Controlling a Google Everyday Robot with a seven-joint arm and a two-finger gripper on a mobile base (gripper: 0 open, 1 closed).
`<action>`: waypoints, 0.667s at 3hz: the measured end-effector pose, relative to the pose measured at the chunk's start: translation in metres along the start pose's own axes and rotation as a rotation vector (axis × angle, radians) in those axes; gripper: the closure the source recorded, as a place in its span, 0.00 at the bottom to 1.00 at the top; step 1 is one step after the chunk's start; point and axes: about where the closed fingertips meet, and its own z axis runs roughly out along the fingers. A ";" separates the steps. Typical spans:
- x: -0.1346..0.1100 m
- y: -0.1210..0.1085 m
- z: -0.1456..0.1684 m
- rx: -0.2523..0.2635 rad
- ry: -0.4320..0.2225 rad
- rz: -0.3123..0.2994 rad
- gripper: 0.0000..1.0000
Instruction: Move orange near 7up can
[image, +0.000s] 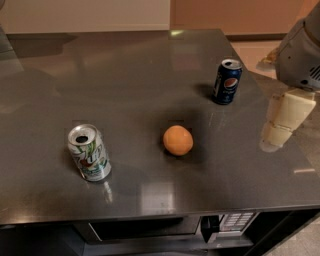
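Observation:
The orange (178, 140) lies on the dark grey table (130, 75), a little right of centre. The 7up can (89, 152) stands upright at the front left, silver-white with green and red markings, about a can's height left of the orange. My gripper (278, 131) hangs at the right edge of the table, cream-coloured below a grey arm housing (300, 52). It is well to the right of the orange, touches nothing and holds nothing.
A dark blue Pepsi can (226, 81) stands upright at the back right, between the orange and my arm. The table's front edge runs along the bottom, with a microwave-like appliance (165, 227) underneath. Tan floor lies beyond the right edge.

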 end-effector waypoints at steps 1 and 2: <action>-0.019 0.004 0.021 -0.040 -0.032 -0.044 0.00; -0.039 0.010 0.046 -0.084 -0.072 -0.087 0.00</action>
